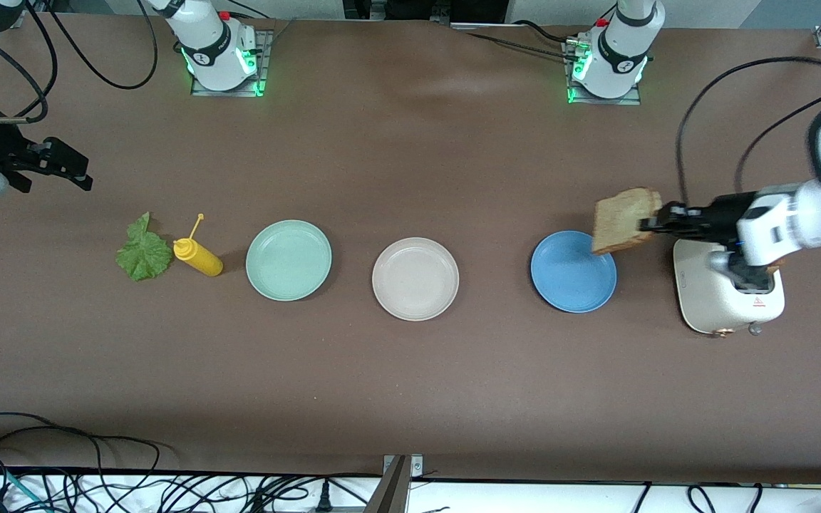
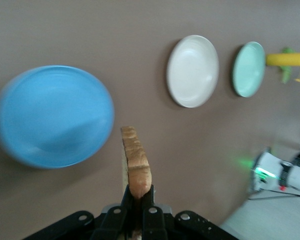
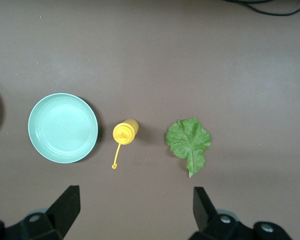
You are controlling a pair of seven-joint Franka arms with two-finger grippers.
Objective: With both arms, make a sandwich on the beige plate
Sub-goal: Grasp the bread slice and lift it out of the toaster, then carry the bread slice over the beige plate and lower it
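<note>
**Two white robot arms with black grippers**

Both arms (image 1: 802,214) have glossy white rounded shells joined by black bands. Each round white base (image 1: 219,50) sits on a metal plate, glows green at its foot and carries a small red button. Loose black cables loop from the arms. The left gripper (image 1: 656,221) and right gripper (image 1: 72,171) are matte black, angular, with visible silver screws.

No text or label can be read anywhere.
</note>
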